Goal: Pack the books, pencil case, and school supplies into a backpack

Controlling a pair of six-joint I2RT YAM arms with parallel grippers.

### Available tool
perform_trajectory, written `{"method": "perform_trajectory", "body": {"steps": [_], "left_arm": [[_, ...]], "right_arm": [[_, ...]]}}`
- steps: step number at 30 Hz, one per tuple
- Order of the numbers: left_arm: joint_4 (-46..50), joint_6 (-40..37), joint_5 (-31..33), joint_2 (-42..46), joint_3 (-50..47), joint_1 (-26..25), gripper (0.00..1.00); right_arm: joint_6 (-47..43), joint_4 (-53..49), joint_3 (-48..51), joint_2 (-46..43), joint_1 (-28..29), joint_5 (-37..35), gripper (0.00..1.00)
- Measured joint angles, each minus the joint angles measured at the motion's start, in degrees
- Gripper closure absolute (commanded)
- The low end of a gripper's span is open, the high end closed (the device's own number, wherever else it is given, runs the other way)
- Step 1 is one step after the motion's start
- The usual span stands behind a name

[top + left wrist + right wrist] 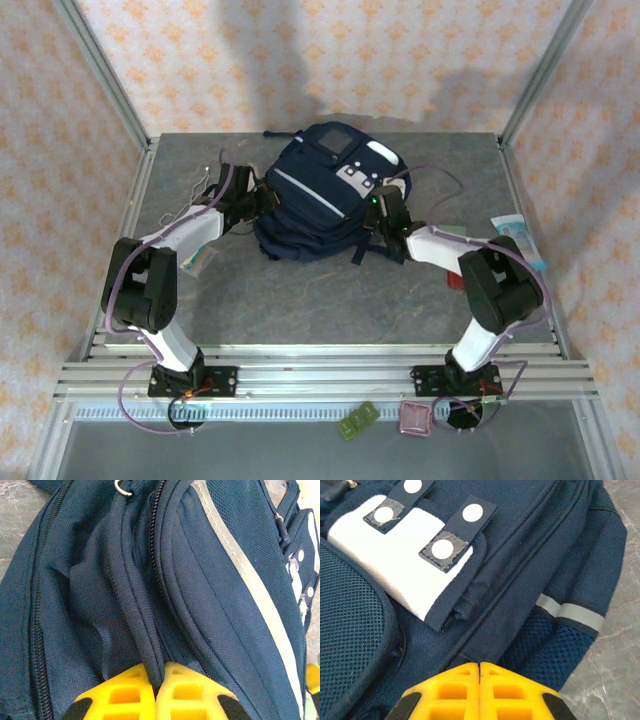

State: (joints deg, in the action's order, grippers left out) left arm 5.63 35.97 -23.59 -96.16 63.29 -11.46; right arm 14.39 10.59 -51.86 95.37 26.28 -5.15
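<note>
The navy backpack [318, 195] lies at the back middle of the table, its grey-patch face up. My left gripper [262, 200] is at its left side. In the left wrist view that gripper [160, 672] is shut on a raised piped fold of the backpack [215, 580] beside a zip. My right gripper [382, 215] is at the bag's right side. Its yellow fingers [480, 664] are shut tip to tip against the backpack [535, 565], below a white flap, with nothing showing between them. The books and pencil case are out of view. A small green piece [357, 420] lies on the front ledge.
A pale blue-and-white packet [520, 240] lies at the table's right edge, with a small red thing [455, 280] by the right arm. A teal-and-orange item [200, 262] sits under the left arm, and a thin wire [195, 195] is at back left. A pink object [415, 418] rests on the front ledge.
</note>
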Motion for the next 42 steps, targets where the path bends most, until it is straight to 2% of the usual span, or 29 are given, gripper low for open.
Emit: {"method": "perform_trajectory", "body": {"steps": [3,8,14,17,19,20,23,25,29,35,42], "left_arm": [[0.76,-0.59,0.2,-0.02,0.74,0.0,1.0],[2.64,-2.93,2.32,-3.17,5.79,0.0,1.0],[5.46,-5.77,3.5,-9.92,13.86,-0.11,1.0],[7.82,-7.19,4.44,-13.11,18.34,-0.17,1.0],[7.93,-7.96,6.62,-14.73,20.5,0.0,1.0],[7.87,-8.17,7.76,-15.15,21.14,0.2,0.95],[7.65,-9.09,10.34,-15.17,21.42,1.01,0.71],[6.97,-8.85,11.47,-14.75,21.31,1.79,0.64],[4.22,-7.61,12.09,-9.18,16.0,2.6,0.51],[-0.15,-5.7,11.82,4.04,4.0,-0.63,0.47],[-4.74,-1.25,11.23,14.4,-10.51,-6.03,0.47]], "right_arm": [[1.03,0.46,3.98,-5.64,1.05,0.11,1.0],[3.56,-2.93,10.69,-15.52,7.21,-2.29,1.0],[7.1,-3.37,14.43,-19.8,9.92,-0.76,0.99],[7.82,-3.34,14.05,-19.67,9.92,0.37,0.79],[8.11,-5.16,13.29,-19.69,9.6,0.42,0.69],[8.0,-6.21,12.7,-19.65,9.38,0.57,0.68],[8.2,-8.66,9.16,-18.71,8.81,1.97,0.63],[8.37,-9.6,4.98,-16.61,8.35,4.09,0.62],[9.31,-10.16,-3.98,-9.64,6.64,9.92,0.57],[10.78,-12.09,-12.76,1.22,4.48,19.1,0.56],[11.19,-16.04,-18.99,9.6,3.93,22.53,0.56]]}}
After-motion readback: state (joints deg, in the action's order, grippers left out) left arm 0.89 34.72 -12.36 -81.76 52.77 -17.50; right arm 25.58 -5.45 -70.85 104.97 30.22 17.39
